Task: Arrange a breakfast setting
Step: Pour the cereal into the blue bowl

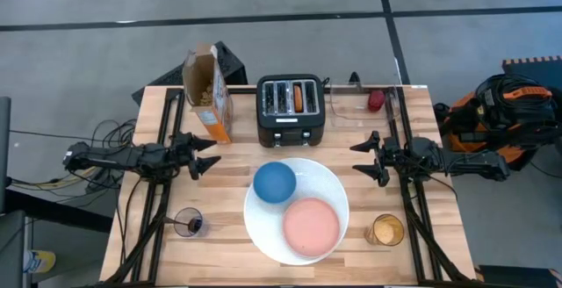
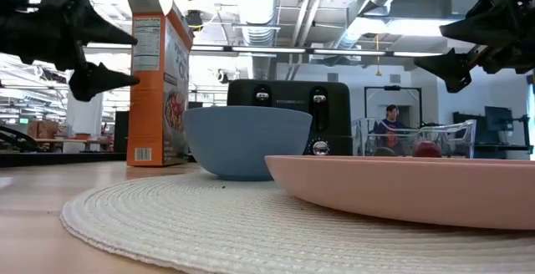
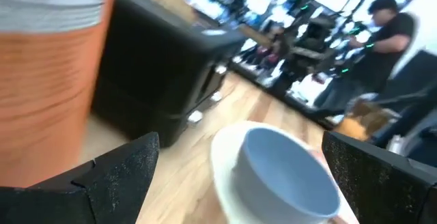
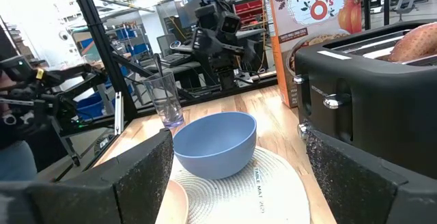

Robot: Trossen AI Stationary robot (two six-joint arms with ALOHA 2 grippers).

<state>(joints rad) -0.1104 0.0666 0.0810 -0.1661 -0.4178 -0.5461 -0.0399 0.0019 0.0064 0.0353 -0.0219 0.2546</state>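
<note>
Wooden table [image 1: 237, 169] | small blue bowl [image 1: 275, 182] between left hand [image 1: 207, 154], right hand [image 1: 367, 158] | both spread, empty

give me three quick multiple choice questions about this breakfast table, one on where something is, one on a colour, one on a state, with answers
1. Where does the blue bowl sit?
A. on the white mat
B. on the toaster
C. beside the amber glass

2. What colour is the saucer?
A. green
B. pink
C. black

3. How do the fingers of both grippers stand?
A. shut on a spoon
B. shut on the bowl
C. open, holding nothing

Answers:
1 A, the high view shows the bowl inside the mat's edge.
2 B, it lies pink next to the bowl.
3 C, the left gripper and right gripper hang apart from everything with fingers spread.
</note>
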